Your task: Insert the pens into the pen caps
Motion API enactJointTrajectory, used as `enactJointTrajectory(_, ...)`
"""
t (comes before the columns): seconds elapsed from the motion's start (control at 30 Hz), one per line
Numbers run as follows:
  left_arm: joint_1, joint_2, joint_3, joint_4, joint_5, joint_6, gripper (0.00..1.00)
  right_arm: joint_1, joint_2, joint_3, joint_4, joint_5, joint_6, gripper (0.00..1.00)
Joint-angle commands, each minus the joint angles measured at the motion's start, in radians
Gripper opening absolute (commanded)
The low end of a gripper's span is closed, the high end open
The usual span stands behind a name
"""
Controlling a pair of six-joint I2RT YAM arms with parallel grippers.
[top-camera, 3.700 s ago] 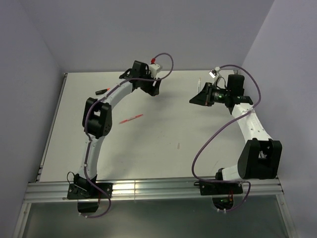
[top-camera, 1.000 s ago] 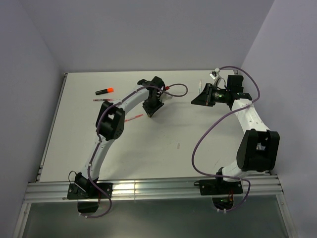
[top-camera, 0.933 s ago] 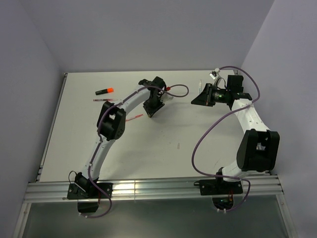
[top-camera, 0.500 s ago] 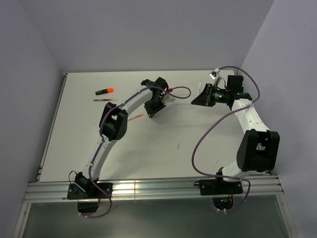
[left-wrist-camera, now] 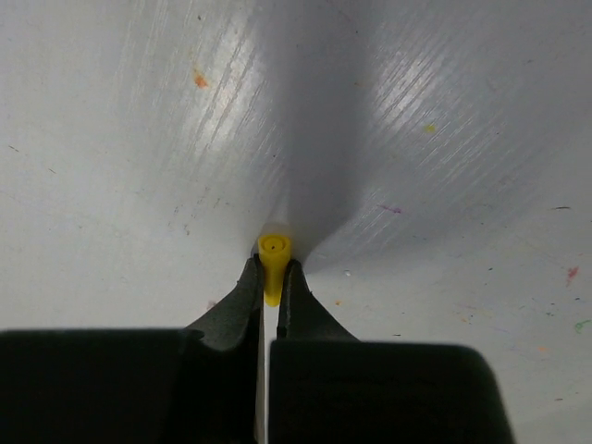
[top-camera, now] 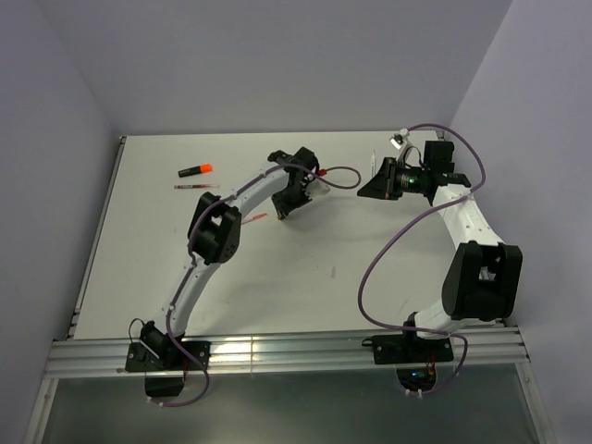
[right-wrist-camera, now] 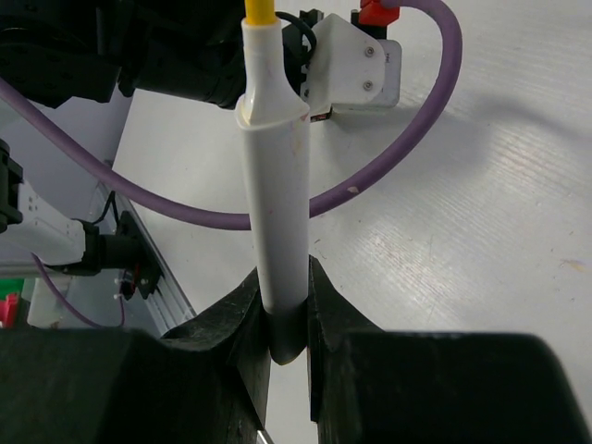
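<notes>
My left gripper (left-wrist-camera: pixel 272 270) is shut on a small yellow pen cap (left-wrist-camera: pixel 274 252), which stands out past the fingertips just above the white table. From above, that gripper (top-camera: pixel 282 211) points down at the table's middle back. My right gripper (right-wrist-camera: pixel 287 282) is shut on the lower end of a white pen (right-wrist-camera: pixel 276 194) whose yellow tip (right-wrist-camera: pixel 259 9) points toward the left arm. From above, the right gripper (top-camera: pixel 368 185) hovers at the back right with the white pen (top-camera: pixel 372 165). A black marker with an orange end (top-camera: pixel 194 170) and a thin dark-red pen (top-camera: pixel 191 186) lie at the back left. A red pen (top-camera: pixel 256 218) shows beside the left arm.
Purple cables (top-camera: pixel 338 173) loop from both wrists; one crosses the right wrist view (right-wrist-camera: pixel 351 190) in front of the left arm's white camera mount (right-wrist-camera: pixel 356 69). Walls close the back and both sides. A metal rail (top-camera: pixel 277 351) runs along the near edge.
My left gripper has moved down and toward the near edge and shut on the yellow cap. The right arm holds the white pen still.
</notes>
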Motion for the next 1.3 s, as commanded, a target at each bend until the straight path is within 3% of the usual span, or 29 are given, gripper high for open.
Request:
enactJointTrajectory(0.0, -0.001, 0.114, -0.084, 0.096, 0.135, -0.033, 0.0, -0.005, -0.023, 0.056, -0.009, -0.012, -0.044, 0.0)
enactJointTrajectory(0.27, 0.129, -0.293, -0.238, 0.413, 0.409, -0.284, 0.0, 0.001, 0.037, 0.191, -0.009, 0.026, -0.072, 0.0)
enactJointTrajectory(0.47, 0.252, -0.566, -0.347, 0.612, 0.476, -0.571, 0.0, 0.064, 0.007, 0.174, 0.043, 0.026, -0.008, 0.0)
enactJointTrajectory(0.6, 0.307, -0.744, -0.508, 0.849, 0.488, -0.798, 0.0, 0.18, -0.016, 0.195, 0.051, 0.045, -0.014, 0.0)
enactJointTrajectory(0.7, 0.35, -0.867, -0.688, 1.165, 0.6, -0.975, 0.0, 0.263, -0.018, 0.215, 0.054, 0.029, -0.003, 0.0)
enactJointTrajectory(0.73, 0.358, -0.887, -0.721, 1.312, 0.671, -1.007, 0.0, 0.292, -0.018, 0.218, 0.056, 0.016, -0.001, 0.0)
enactJointTrajectory(0.97, 0.364, -0.931, -0.798, 1.596, 0.741, -1.225, 0.0, 0.394, 0.002, 0.27, 0.068, -0.069, 0.018, 0.0)
enactJointTrajectory(1.27, 0.28, -0.936, -0.858, 1.716, 0.789, -1.296, 0.0, 0.44, 0.014, 0.292, 0.06, -0.069, 0.011, 0.0)
